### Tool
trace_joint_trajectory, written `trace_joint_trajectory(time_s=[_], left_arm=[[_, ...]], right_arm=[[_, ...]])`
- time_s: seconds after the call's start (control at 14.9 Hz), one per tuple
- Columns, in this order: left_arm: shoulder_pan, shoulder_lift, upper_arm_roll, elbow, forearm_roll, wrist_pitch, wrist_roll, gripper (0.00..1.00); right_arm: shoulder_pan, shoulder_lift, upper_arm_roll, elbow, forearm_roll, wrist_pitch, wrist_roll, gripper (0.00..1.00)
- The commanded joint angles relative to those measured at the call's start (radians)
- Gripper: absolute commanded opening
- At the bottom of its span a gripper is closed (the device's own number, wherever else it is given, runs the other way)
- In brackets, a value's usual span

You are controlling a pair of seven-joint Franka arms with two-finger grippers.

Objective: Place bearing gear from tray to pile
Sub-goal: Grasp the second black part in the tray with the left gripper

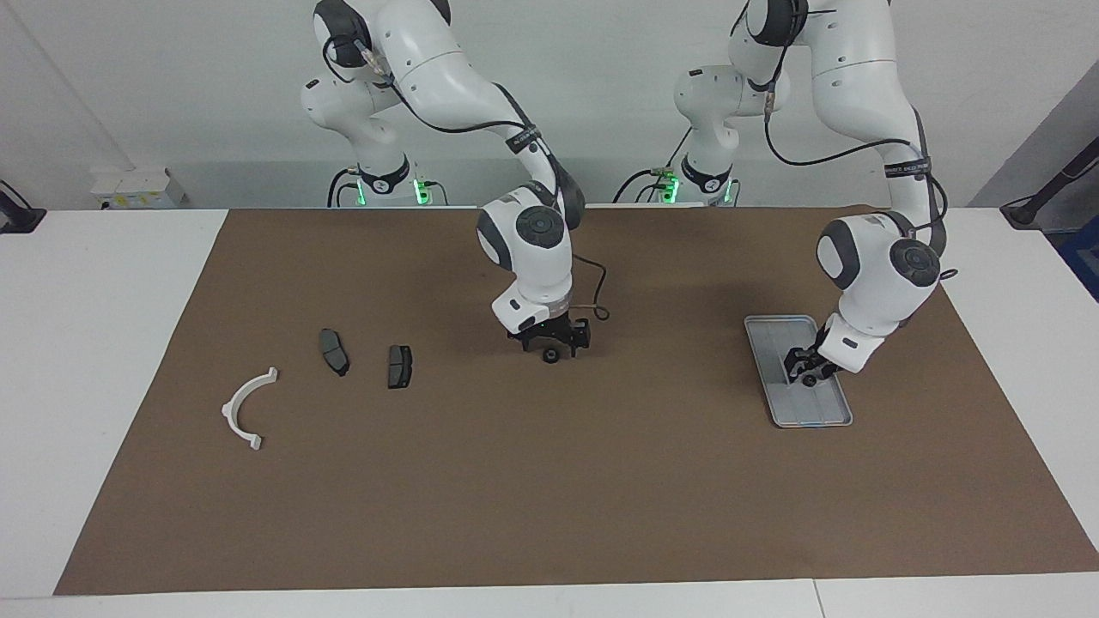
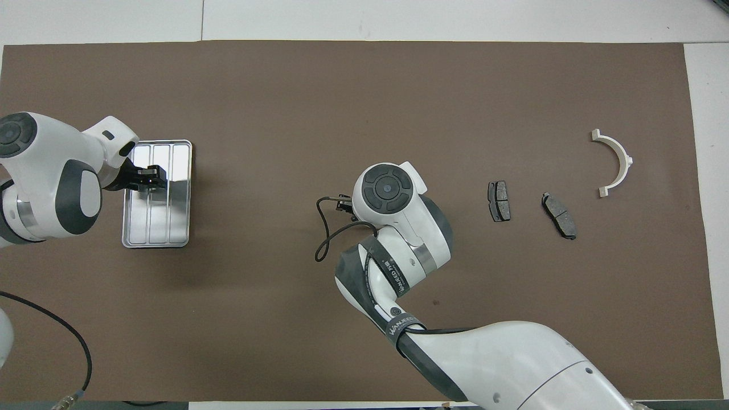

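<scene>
The silver-grey tray [image 1: 816, 412] [image 2: 165, 228] lies toward the left arm's end of the table. My left gripper [image 1: 803, 369] [image 2: 152, 176] is down in it, at a small dark round part [image 1: 809, 381]. A second small dark round part, a bearing gear [image 1: 550, 355], sits on the mat mid-table. My right gripper [image 1: 554, 343] stands low over it, open, a finger on either side. From overhead the right wrist hides both. The pile lies toward the right arm's end: a white curved bracket [image 1: 245, 403] [image 2: 618, 162] and two dark pads [image 1: 334, 351] [image 1: 399, 366] [image 2: 499, 201] [image 2: 559, 215].
A brown mat [image 1: 549, 498] covers most of the white table. A black cable [image 2: 324, 239] loops from the right wrist, hanging close to the mat.
</scene>
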Motion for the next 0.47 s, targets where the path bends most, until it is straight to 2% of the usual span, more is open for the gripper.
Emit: trace_joint_trajectory(time_s=[0.0,0.13,0.34,0.4], left_arm=[[0.006,-0.002,-0.003,-0.016,0.01,0.029,0.009,0.57],[0.006,-0.002,-0.003,-0.016,0.01,0.029,0.009,0.48],[0.006,-0.002,-0.003,-0.016,0.01,0.029,0.011,0.32],[0.006,-0.002,-0.003,-0.016,0.01,0.027,0.011,0.25]], right_arm=[[-0.01,0.0,0.005,-0.009,0.028,0.021,-0.037,0.7],[-0.01,0.0,0.005,-0.009,0.028,0.021,-0.037,0.48],[-0.01,0.0,0.005,-0.01,0.028,0.019,-0.039,0.23],[-0.01,0.0,0.005,-0.012,0.028,0.019,-0.04,0.11]])
